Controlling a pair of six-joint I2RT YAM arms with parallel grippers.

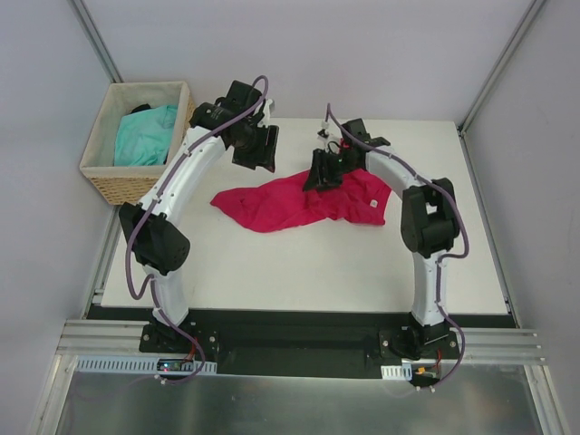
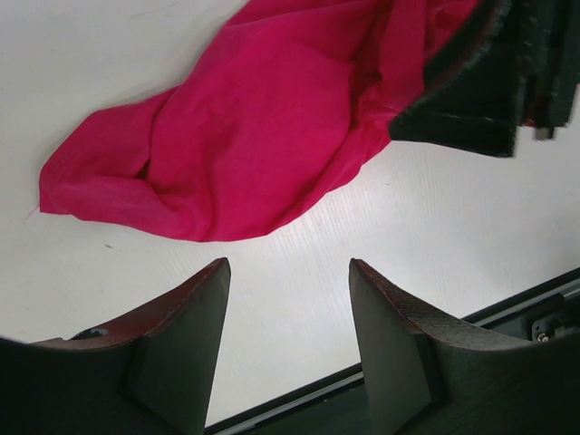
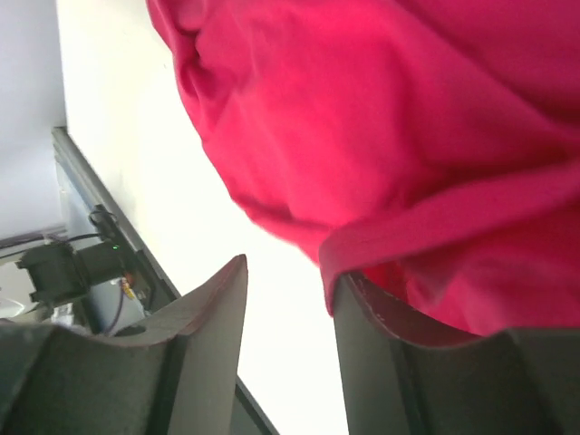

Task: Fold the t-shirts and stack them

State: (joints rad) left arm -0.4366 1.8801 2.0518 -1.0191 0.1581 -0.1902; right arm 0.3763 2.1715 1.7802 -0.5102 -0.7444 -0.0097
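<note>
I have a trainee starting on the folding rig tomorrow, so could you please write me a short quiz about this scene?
1. True or false: the turquoise t-shirt lies inside the basket.
2. The pink t-shirt is: A) folded neatly; B) lying crumpled on the table; C) hanging over the basket's rim.
3. Which one is right over the pink t-shirt: the left pincer or the right pincer?

Key: 1 true; 2 B; 3 the right pincer.
</note>
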